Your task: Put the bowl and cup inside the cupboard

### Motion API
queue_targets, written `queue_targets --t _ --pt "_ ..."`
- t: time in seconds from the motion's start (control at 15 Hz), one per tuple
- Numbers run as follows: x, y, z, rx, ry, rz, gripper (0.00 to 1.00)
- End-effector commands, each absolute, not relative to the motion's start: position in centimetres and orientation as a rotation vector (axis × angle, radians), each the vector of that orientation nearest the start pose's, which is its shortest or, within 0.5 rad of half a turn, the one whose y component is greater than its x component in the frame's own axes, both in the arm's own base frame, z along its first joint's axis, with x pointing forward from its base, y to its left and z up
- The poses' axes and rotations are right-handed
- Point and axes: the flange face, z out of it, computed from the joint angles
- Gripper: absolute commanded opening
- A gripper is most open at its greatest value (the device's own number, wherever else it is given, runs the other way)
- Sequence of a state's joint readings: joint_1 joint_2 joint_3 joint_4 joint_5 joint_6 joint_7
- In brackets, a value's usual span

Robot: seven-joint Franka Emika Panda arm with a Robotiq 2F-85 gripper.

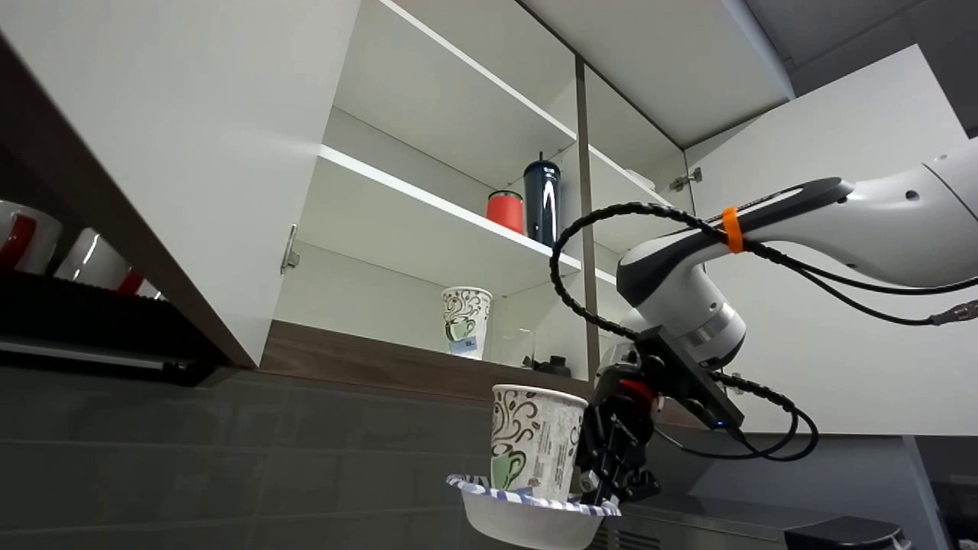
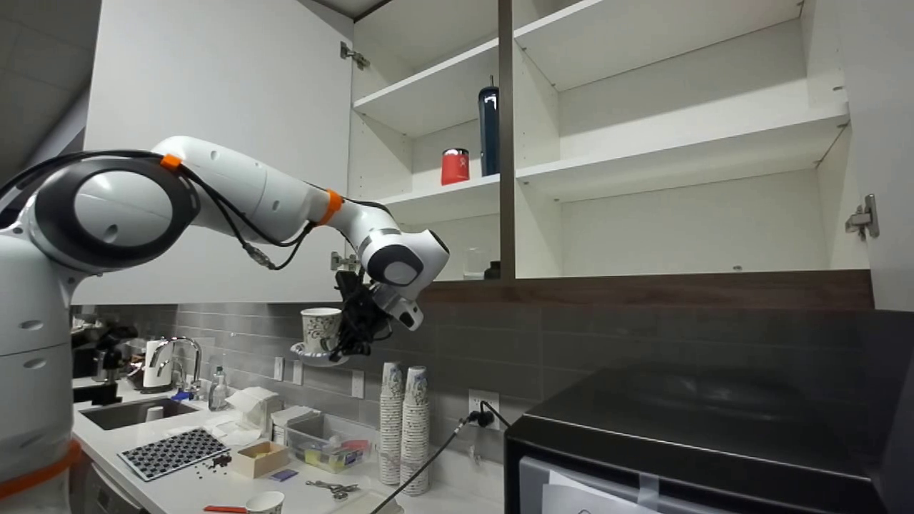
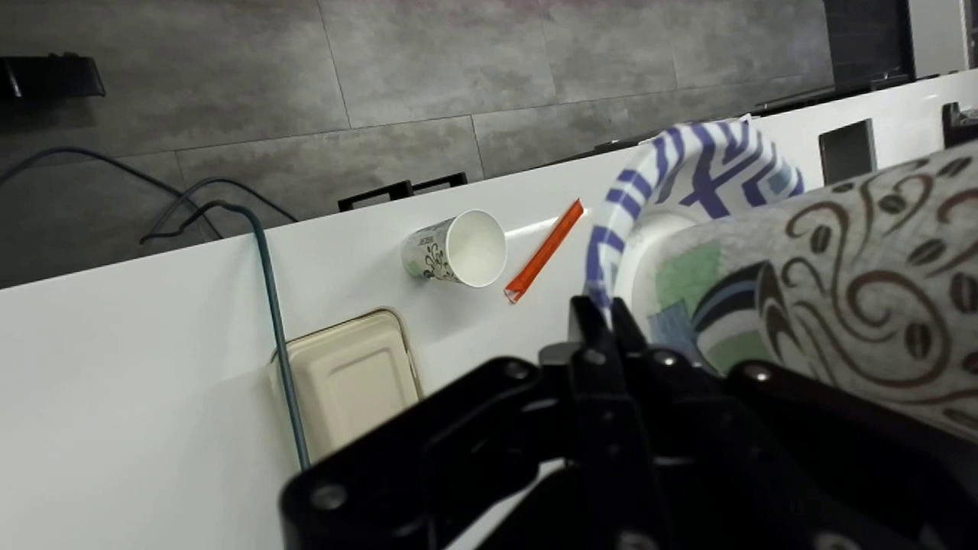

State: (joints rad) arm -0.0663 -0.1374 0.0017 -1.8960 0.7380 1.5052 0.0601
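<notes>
In an exterior view, the bowl (image 1: 529, 519) is held at the bottom centre, below the brown edge (image 1: 367, 357) of the cupboard (image 1: 367, 275), with the printed cup (image 1: 535, 443) standing inside it. In the wrist view, the bowl's rim (image 3: 611, 237) is pinched by the gripper (image 3: 602, 312), right of centre. As one side alone is gripped, the cup could be toppled by any tilt; with too little lift, the brown edge could be struck.

Bright cupboard (image 2: 685, 221), dim backsplash (image 1: 229, 458), faint glare streak on white counter (image 3: 168, 351).
</notes>
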Motion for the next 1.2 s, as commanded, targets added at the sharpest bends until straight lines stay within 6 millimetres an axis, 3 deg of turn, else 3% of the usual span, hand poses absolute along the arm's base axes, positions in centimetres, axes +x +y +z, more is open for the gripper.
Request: queue_targets --t 0.0,0.47,0.53,0.67,0.93,1.13 --pt "49.0 5.1 59.3 -2.352 0.137 0.275 0.01" --pt "48.0 7.7 66.4 -2.351 0.140 0.175 0.01" --pt "48.1 7.1 64.9 -2.376 0.118 0.163 0.03" --pt "48.0 7.5 66.3 -2.372 0.128 0.144 0.03" --pt "48.1 7.5 66.3 -2.372 0.132 0.146 0.01" --pt "48.7 7.6 68.0 -2.293 0.219 0.136 0.01"
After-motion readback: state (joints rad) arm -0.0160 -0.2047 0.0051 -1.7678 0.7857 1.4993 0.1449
